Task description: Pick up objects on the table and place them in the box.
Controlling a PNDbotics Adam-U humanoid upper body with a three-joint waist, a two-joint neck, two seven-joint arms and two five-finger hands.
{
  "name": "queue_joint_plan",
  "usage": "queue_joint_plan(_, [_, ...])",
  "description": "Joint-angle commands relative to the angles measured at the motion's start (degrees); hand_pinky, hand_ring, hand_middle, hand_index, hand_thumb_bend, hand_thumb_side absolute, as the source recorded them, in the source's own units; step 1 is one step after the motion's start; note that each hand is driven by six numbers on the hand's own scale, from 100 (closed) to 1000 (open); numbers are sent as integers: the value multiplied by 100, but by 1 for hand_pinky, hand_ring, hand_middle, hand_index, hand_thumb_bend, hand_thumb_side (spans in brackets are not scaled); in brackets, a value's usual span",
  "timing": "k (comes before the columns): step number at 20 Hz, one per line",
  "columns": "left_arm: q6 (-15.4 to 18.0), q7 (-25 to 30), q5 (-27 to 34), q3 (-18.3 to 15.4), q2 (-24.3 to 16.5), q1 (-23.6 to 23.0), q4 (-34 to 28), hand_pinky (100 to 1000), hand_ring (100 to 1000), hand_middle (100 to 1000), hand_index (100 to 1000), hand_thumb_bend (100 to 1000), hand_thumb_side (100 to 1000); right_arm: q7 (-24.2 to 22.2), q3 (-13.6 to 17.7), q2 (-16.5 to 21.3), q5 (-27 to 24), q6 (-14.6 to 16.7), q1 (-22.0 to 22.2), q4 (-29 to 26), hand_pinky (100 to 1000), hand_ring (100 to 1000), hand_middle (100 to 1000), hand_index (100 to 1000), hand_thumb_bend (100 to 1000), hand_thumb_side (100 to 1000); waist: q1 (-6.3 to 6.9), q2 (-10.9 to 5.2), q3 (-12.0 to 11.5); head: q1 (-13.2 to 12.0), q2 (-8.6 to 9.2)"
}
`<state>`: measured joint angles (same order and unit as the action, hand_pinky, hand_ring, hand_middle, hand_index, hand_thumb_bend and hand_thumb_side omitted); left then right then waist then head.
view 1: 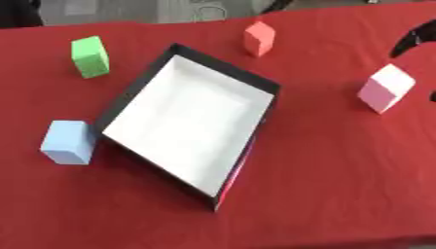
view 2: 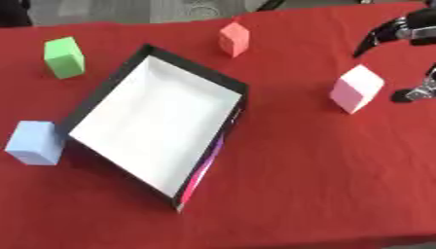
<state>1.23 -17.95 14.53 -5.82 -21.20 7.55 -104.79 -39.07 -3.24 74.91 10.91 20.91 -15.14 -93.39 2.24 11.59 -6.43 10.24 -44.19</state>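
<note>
Right hand [view 2: 407, 34] at far right, fingers spread, beside pink block [view 2: 356, 88] (not touching). Box [view 2: 100, 87] empty. Reach step; next, close around block. Left hand unseen.

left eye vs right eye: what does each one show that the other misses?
Only the left eye view: nothing distinct; of the right hand it catches just dark slivers at the right edge.

Only the right eye view: much more of the right hand, with fingers spread above and to the right of the pink block, not touching it.

Both: the red tablecloth, the empty black box with white inside, the green block, the blue block close by the box's left corner, and the orange block. The left hand shows in neither.
</note>
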Motion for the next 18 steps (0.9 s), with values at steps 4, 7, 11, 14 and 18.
queue_joint_plan(4, [-7,27,23,-6,-137,52,-47,905,638,721,821,163,777,-33,-112,113,102,-20,-206,197,951,916,867,909,424,130,70,-15,-36,71,8])
queue_joint_plan(7, [-12,35,32,5,-122,57,-45,905,638,721,820,161,778,-74,-268,0,199,-30,-347,348,951,916,869,912,433,154,94,-1,-62,116,8])
queue_joint_plan(11, [-16,44,41,14,-104,58,-43,904,638,720,819,158,780,-109,-410,-110,272,-8,-500,551,951,917,871,917,432,175,122,16,-81,146,8])
queue_joint_plan(14, [-19,49,38,18,-93,55,-44,904,638,720,819,152,784,-98,-456,-150,340,6,-546,670,950,917,867,914,425,178,138,34,-87,153,8])
queue_joint_plan(18, [-25,49,44,24,-74,58,-45,904,638,720,819,155,784,-51,-477,-190,396,6,-611,767,949,916,867,913,429,171,155,58,-92,155,8])
